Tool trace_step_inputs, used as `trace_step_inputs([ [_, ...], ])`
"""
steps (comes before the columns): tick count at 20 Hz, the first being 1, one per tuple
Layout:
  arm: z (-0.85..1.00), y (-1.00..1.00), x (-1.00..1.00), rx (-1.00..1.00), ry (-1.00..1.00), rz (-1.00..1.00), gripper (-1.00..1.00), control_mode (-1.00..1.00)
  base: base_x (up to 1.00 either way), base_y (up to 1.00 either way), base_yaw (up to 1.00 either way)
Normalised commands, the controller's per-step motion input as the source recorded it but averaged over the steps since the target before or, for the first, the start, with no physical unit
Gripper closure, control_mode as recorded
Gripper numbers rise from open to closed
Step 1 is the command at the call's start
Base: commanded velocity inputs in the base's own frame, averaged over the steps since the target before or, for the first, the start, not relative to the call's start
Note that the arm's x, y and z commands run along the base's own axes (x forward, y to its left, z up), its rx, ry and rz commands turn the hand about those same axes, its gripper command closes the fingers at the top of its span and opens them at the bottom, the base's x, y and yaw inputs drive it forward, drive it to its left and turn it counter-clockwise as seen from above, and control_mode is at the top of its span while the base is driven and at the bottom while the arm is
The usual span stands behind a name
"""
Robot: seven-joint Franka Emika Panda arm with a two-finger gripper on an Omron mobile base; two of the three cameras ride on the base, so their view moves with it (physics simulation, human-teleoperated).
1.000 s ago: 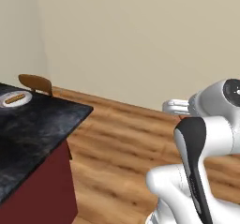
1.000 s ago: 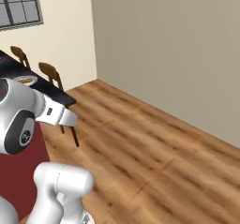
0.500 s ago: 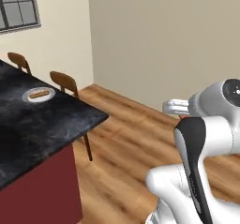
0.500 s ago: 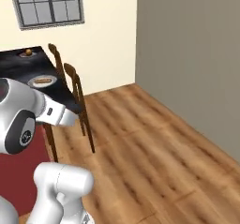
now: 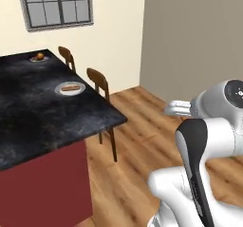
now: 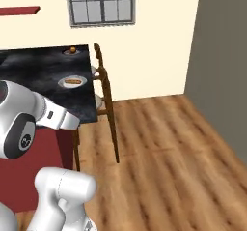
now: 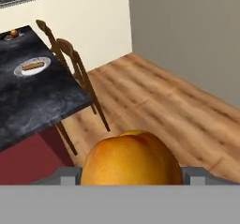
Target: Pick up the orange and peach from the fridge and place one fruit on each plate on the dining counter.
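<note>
A yellow-orange peach (image 7: 131, 160) sits at the bottom of the hand view, with my gripper (image 7: 131, 177) shut on it; the fingers show on either side of the fruit. The black marbled dining counter (image 5: 28, 117) lies to the left. On it, the near plate (image 5: 59, 89) holds a long brown piece of food, and the far plate (image 5: 33, 60) carries the orange (image 5: 40, 56). From the right base view I see the same near plate (image 6: 61, 83) and orange (image 6: 73, 50). They also appear in the hand view as the plate (image 7: 18, 70) and the orange (image 7: 14, 32). The fridge is out of view.
Two wooden chairs (image 5: 99, 81) (image 5: 66, 55) stand along the counter's right edge, seen also in the hand view (image 7: 75, 59). Wooden floor (image 6: 164, 148) spreads open to the right. A grey wall (image 5: 194, 41) and a cream wall with a window (image 5: 57, 5) close the room.
The whole picture has swung as the base turned. The counter, its plates, the chairs and the window have come further into both base views. The arm keeps the same pose.
</note>
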Motion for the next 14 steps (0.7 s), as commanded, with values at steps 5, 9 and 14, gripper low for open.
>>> trace_step_inputs([
  [5,0.0,0.0,0.0,0.0,0.0,0.0,1.0,1.0,0.59,-0.47,0.5],
  [9,0.0,0.0,0.0,0.0,0.0,0.0,1.0,1.0,0.7,-0.4,0.48],
  [14,0.0,0.0,0.0,0.0,0.0,0.0,1.0,1.0,0.56,-0.29,0.42],
])
